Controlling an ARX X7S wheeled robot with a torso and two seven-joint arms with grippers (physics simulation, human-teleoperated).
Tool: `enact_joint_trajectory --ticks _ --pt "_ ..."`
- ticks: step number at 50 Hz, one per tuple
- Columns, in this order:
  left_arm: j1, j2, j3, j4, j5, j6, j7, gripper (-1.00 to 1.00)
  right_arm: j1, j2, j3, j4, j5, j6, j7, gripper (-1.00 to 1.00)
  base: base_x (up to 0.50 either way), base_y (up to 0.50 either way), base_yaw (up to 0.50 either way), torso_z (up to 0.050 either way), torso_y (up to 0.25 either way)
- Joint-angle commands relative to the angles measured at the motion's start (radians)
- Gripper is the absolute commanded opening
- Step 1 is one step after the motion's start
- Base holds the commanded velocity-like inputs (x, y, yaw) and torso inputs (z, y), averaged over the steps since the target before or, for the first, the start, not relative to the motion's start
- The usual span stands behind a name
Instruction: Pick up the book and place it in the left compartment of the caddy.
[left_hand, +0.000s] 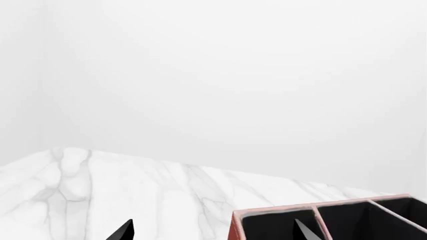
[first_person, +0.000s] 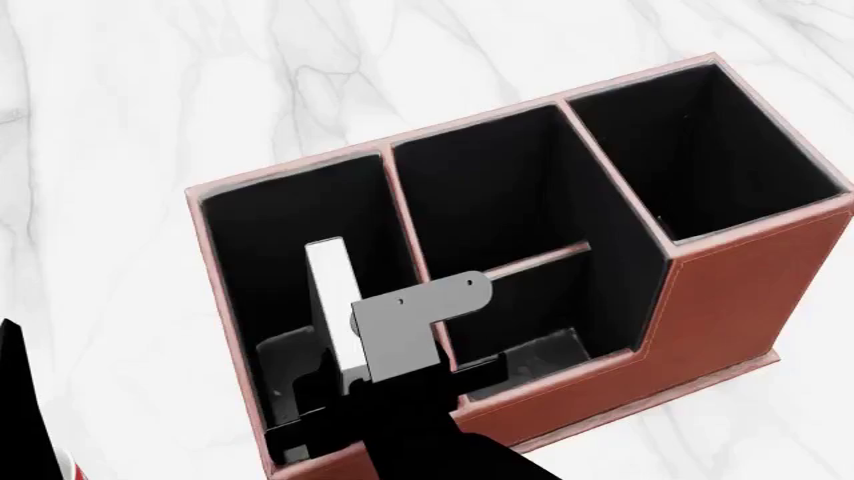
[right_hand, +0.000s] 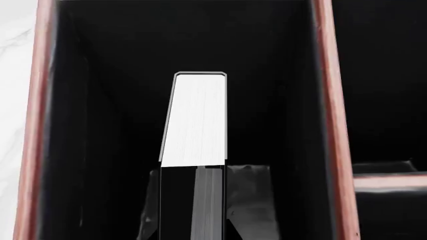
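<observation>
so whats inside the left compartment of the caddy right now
The book stands on edge in the left compartment, white pages up, right gripper above it. The gripper hides the book's lower end.

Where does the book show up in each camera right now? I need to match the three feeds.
Head view: the book stands on edge in the left compartment of the caddy, white page edges up, just beyond the right gripper.
Right wrist view: book centre frame, page edges facing the camera, inside the black-lined bay.
Left wrist view: not in it.
Shared landmark: the caddy's pale-trimmed reddish rim, in all three.
</observation>
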Motion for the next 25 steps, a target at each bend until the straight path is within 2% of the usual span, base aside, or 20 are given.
enact_joint_trajectory --ticks 1,20,21,25 --pt "0.002 -0.004 -0.002 -0.001 -0.003 0.004 -0.002 1.00 0.019 -0.015 0.006 0.027 -0.045 -0.025 -0.028 -1.00 0.00 0.00 0.00 0.000 0.000" --pt "-0.001 -0.009 -0.001 -0.004 -0.007 0.005 -0.007 1.00 0.036 -0.029 0.003 0.075 -0.046 -0.031 -0.028 -1.00 0.00 0.00 0.00 0.001 0.001" --pt "-0.002 -0.009 -0.001 -0.003 -0.008 0.005 -0.007 1.00 0.038 -0.029 0.000 0.074 -0.045 -0.026 -0.030 1.00 0.00 0.00 0.00 0.000 0.000" --pt "-0.002 -0.010 0.000 -0.007 -0.009 0.008 -0.005 1.00 0.041 -0.029 0.000 0.077 -0.042 -0.023 -0.030 1.00 0.00 0.00 0.00 0.000 0.003"
